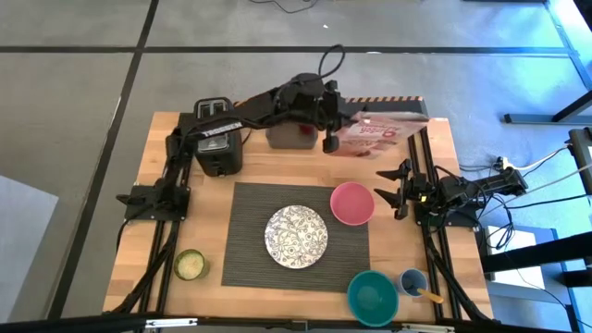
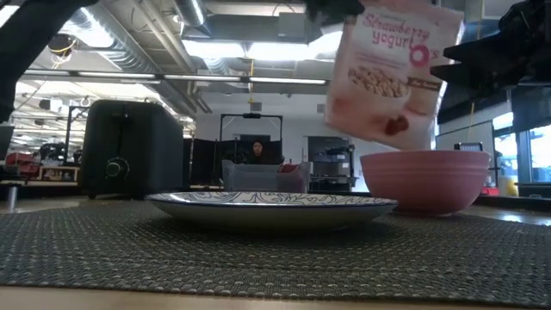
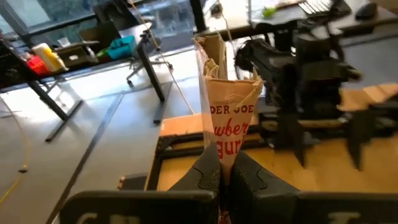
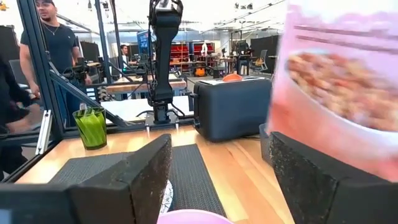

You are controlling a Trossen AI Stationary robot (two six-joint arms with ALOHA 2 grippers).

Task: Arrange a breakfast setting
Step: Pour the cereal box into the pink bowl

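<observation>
The pink bowl (image 1: pixel 352 203) sits on the dark grey ribbed mat's (image 1: pixel 250 259) right edge. Just beyond it, the left end effector (image 1: pixel 330 143) pinches a pink strawberry-yogurt granola pouch (image 1: pixel 384 132); tilt it gently over the bowl. The right end effector (image 1: pixel 392 190) waits open at the bowl's right.

Two dark jointed arms, black cables, blocky textured fingers (image 4: pixel 314 180).

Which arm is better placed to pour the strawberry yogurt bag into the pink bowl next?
Probably the left. Its hand already grips the yogurt bag aloft, just behind the pink bowl. The right hand sits open beside the bowl, holding nothing.
</observation>
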